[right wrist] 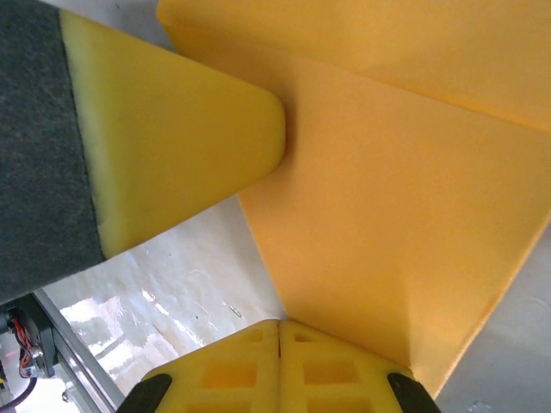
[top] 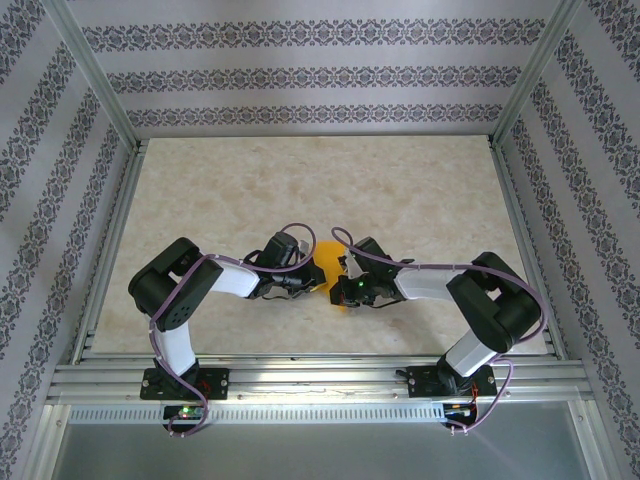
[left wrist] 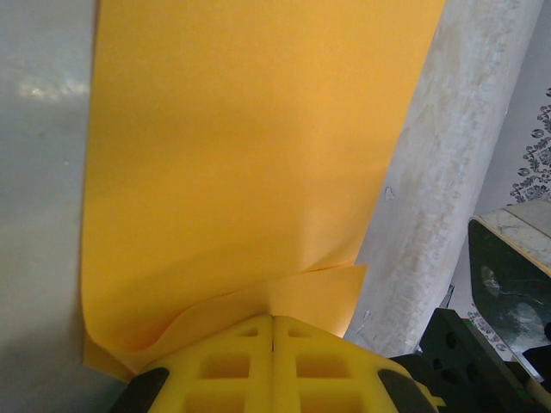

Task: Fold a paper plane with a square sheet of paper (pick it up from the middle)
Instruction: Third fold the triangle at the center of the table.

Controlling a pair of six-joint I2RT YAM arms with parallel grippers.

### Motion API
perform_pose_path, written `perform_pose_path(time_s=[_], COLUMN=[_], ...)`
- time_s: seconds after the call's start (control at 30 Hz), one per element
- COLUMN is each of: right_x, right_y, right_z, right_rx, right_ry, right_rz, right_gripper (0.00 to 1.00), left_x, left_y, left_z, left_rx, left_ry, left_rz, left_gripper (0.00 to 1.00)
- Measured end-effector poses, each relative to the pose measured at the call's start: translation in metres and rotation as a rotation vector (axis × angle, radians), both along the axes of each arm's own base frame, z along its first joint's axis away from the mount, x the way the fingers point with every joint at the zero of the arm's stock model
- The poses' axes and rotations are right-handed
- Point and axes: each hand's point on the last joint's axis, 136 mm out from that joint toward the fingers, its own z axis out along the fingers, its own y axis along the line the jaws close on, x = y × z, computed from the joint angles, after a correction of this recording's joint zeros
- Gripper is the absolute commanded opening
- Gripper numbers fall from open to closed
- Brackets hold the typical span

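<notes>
Holds thin orange-yellow square sheet of paper (left wrist: pixel 250 155) over the middle of the desk (top: pixel 300 190): left fingers (left wrist: pixel 232 361) pressed together pinching one edge, right fingers (right wrist: pixel 327 370) pinching another. Looks early: some creasing, no dart shape yet, most folds left.

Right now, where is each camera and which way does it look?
Top external: above and behind the arms, looking down at the table; both arms show.
Left wrist: on the left wrist, looking along the shut left gripper at the orange paper.
Right wrist: looking along the shut right gripper at the paper.
Shared: both wrist views see that paper.
</notes>
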Motion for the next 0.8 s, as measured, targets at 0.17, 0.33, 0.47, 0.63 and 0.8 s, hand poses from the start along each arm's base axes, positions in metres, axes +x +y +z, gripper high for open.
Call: perform_pose_path(time_s=[0.17,0.33,0.47,0.63,0.8], right_x=[-0.003,-0.013,-0.022,-0.034,-0.040], right_y=[-0.006,-0.015,-0.022,-0.029,-0.033], right_z=[0.000,0.000,0.000,0.000,0.015], right_rx=[0.009,0.018,0.025,0.013,0.015], right_ry=[0.001,0.016,0.024,0.044,0.039], right_rz=[-0.010,-0.014,-0.013,-0.002,0.008], right_gripper=[0.06,0.07,0.07,0.07,0.07], left_x=[0.000,0.000,0.000,0.000,0.000], left_y=[0.000,0.000,0.000,0.000,0.000], left_z=[0.000,0.000,0.000,0.000,0.000], left_rx=[0.002,0.005,0.005,0.005,0.005], left_ry=[0.002,0.006,0.006,0.006,0.007], left_rz=[0.000,0.000,0.000,0.000,0.000], left_gripper=[0.00,0.00,0.00,0.00,0.00])
